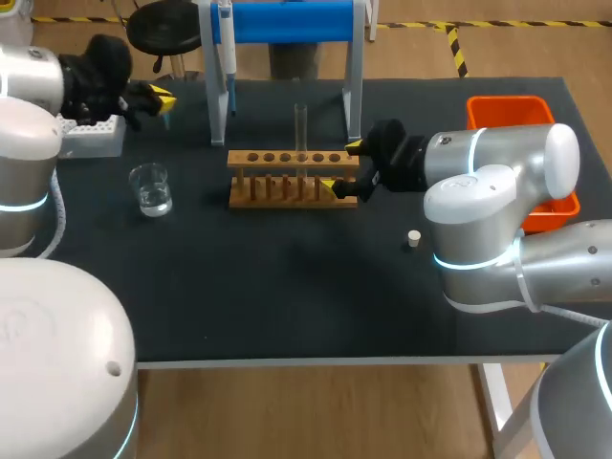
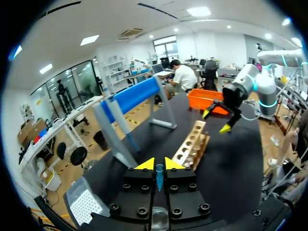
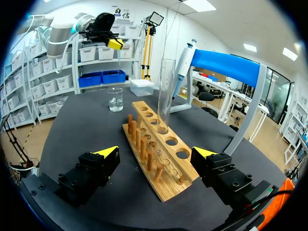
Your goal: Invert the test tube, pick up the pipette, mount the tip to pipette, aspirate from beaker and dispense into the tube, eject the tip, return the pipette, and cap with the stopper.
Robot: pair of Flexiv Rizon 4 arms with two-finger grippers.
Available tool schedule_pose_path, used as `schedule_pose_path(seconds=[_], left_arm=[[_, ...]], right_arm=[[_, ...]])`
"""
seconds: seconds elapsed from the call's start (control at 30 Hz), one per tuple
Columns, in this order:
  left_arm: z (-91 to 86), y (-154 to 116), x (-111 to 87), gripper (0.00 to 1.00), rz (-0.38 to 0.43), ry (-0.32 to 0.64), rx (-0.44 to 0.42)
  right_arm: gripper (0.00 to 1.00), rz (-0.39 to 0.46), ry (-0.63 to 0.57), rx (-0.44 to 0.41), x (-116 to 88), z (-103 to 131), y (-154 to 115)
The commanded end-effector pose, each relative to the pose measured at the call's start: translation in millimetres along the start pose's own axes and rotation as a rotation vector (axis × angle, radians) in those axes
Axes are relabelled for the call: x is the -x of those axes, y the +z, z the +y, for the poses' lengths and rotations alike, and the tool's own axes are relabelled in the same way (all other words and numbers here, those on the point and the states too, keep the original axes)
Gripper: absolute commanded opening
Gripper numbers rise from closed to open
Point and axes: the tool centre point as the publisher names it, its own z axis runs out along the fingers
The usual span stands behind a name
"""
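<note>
Two yellow-tipped fingers of the right end effector (image 1: 346, 168) stand wide apart and released, at the right end of the wooden rack (image 1: 292, 177) in the middle of the head view, gripping nothing. In its own wrist view the rack runs away from between the open fingers. The test tube (image 1: 300, 129) stands upright in the rack, free of both end effectors, with two empty holes between it and the end by the right end effector. The left end effector (image 1: 153, 97) hangs at the upper left of the head view, above the white tip box (image 1: 91, 136). Its fingers are drawn close together, with a small blue-green point showing in the slit between them. That is a held pipette tip, not part of the fingers. The beaker (image 1: 151, 188) sits left of the rack, the stopper (image 1: 413, 238) lies alone at the lower right, and the orange bin (image 1: 507, 107) is at the right edge of the table (image 1: 287, 306). I judge the tube step to be done, with mounting the tip on the pipette (image 1: 227, 48) next; it is untouched on the blue stand (image 1: 287, 21) at the upper middle. That calls for the left end effector to bring the held tip to the hanging pipette, while the right one stays still.
</note>
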Motion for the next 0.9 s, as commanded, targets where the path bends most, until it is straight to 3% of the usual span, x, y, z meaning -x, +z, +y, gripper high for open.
schedule_pose_path(seconds=[0.03, 0.3, 0.5, 0.9], left_arm=[[-20.9, -10, -20.4, 0.00, 0.050, 0.006, 0.055], [-60.2, -2, -63.9, 0.00, 0.188, 0.026, 0.028], [-84.7, 9, -91.0, 0.00, 0.245, 0.069, 0.030], [-112.4, 26, -121.9, 0.00, 0.317, 0.069, -0.046]], right_arm=[[1.00, -0.001, 0.000, -0.001, 0, 0, 1], [1.00, -0.001, 0.000, -0.001, 0, 0, 1], [1.00, -0.001, 0.000, -0.001, 0, 0, 1], [1.00, -0.001, 0.000, -0.001, 0, 0, 1]])
